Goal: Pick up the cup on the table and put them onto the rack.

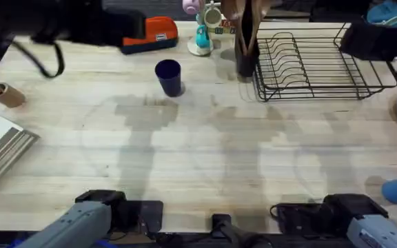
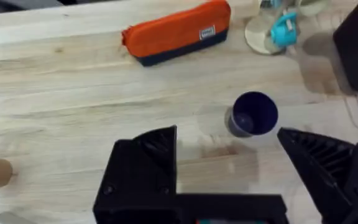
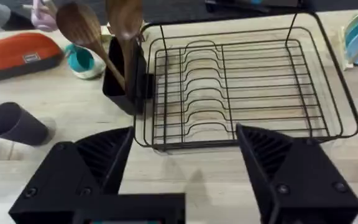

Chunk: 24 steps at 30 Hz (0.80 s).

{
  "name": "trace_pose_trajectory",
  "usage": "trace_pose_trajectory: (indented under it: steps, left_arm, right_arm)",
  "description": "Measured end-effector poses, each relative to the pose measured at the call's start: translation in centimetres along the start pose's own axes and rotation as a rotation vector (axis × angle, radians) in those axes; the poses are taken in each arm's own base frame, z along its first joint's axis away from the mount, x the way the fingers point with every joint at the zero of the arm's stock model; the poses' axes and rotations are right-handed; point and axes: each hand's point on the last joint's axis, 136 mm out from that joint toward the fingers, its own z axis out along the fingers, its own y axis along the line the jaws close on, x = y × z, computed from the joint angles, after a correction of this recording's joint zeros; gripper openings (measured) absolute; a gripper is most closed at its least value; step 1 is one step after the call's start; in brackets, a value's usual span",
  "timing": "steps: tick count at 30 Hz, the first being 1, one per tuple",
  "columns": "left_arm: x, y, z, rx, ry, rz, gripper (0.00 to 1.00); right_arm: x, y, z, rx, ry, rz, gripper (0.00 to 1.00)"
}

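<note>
Cup (image 1: 169,76) upright on table (image 1: 198,158), utensil holder (image 1: 245,52) between it and rack (image 1: 319,62); both jaws open.

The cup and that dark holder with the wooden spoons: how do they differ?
The cup is navy blue and round; the holder is darker and boxy. The cup is empty, showing a blue inside; the holder carries wooden spoons. The cup stands alone on the table; the holder sits against the rack. Both stand upright.
</note>
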Motion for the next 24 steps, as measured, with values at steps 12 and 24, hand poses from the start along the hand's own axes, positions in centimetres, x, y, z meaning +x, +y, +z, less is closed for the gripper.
trace_pose_trajectory:
  steps: [12,24]
  left_arm:
    - [-1.2,-1.4,5.6,0.047,0.112,0.028,0.993]
    - [2.0,-1.7,12.3,0.067,0.28,0.021,0.994]
  right_arm:
    - [0.9,0.0,2.0,-0.001,0.07,0.021,0.996]
    - [0.8,0.0,2.0,-0.001,0.069,0.024,0.996]
